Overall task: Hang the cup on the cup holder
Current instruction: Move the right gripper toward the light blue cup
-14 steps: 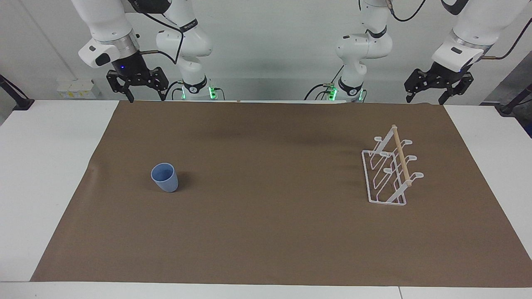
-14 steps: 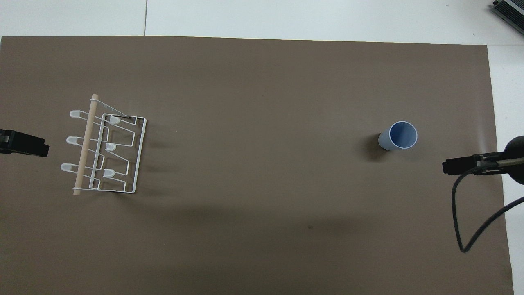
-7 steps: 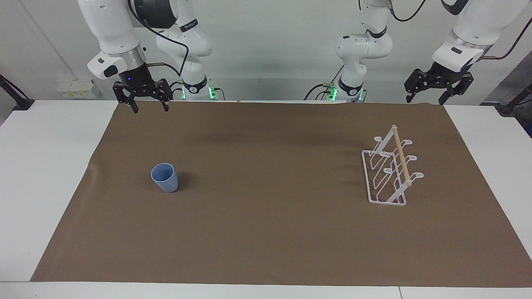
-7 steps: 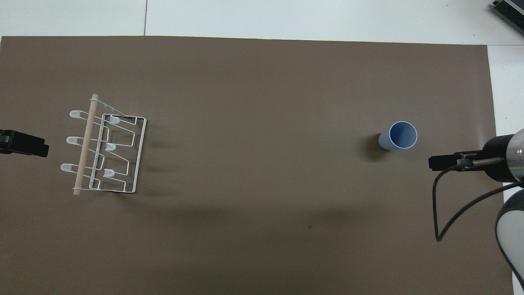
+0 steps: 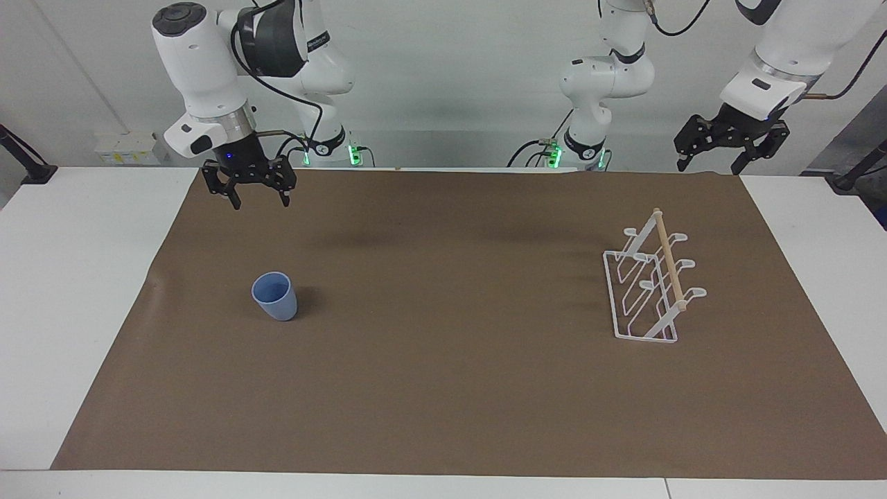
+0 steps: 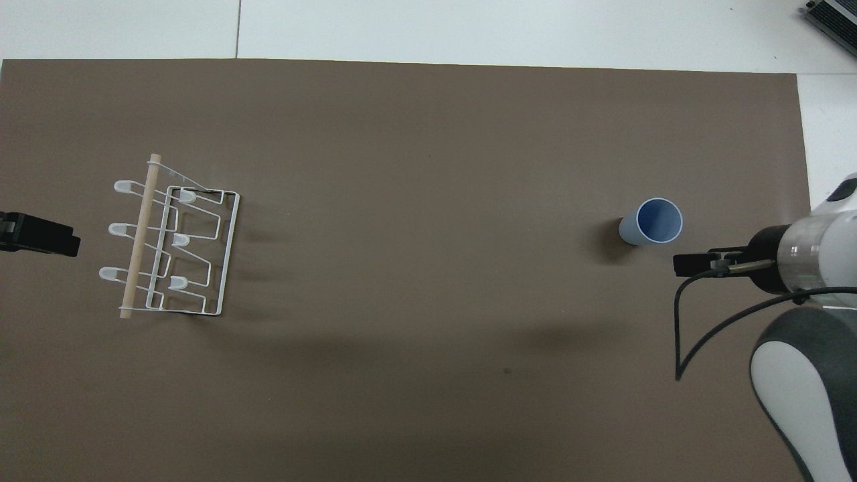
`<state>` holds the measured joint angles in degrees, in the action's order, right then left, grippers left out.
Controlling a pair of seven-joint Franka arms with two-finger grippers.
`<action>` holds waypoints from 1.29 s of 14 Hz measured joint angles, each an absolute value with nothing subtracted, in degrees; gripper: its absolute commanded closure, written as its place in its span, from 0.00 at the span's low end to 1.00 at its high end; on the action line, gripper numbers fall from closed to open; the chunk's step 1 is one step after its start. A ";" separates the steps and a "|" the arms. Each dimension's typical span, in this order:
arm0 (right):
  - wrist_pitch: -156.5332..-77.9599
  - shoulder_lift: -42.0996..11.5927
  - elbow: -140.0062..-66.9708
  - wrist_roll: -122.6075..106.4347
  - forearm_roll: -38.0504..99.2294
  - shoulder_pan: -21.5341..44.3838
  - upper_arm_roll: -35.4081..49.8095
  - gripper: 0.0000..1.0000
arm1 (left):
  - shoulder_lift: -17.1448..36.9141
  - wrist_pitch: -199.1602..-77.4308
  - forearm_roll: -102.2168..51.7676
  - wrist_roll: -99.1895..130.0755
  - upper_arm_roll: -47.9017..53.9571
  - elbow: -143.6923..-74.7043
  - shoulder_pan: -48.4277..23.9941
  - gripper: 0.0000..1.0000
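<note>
Right hand [image 5: 260,203] spread, above mat; cup [image 5: 275,296] well apart.

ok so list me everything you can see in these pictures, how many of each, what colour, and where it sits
cup: one, light blue, upright on the brown mat toward the right arm's end of the table.
cup holder: one, white wire with a light wooden rod on top, on the mat toward the left arm's end; no cup on it.
mat: one, brown, covering most of the table.
table: one, white, bare at both ends.
right tool: one, black, open, in the air over the mat's edge by the robots.
left tool: one, black, open, waiting over the left arm's end.
</note>
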<state>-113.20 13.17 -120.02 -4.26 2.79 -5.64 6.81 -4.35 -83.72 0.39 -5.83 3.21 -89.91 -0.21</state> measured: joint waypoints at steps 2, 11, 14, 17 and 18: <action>-117.08 12.59 -122.31 -4.25 2.79 -5.04 6.88 0.00 | -4.35 -83.72 0.39 -5.83 3.21 -89.91 -0.21 0.00; -127.87 4.85 -124.53 -4.25 2.79 -5.00 6.86 0.00 | -4.35 -83.72 0.39 -5.83 3.21 -89.91 -0.21 0.00; -128.66 3.41 -124.53 -4.25 2.79 -5.00 6.86 0.00 | -4.35 -83.72 0.39 -5.83 3.21 -89.91 -0.21 0.00; -129.17 3.04 -124.53 -4.25 2.79 -5.00 6.86 0.00 | -4.36 -83.72 0.39 -5.83 3.21 -89.91 -0.21 0.00; -129.61 2.83 -124.53 -4.25 2.79 -4.99 6.86 0.00 | -4.36 -83.72 0.39 -5.83 3.21 -89.91 -0.21 0.00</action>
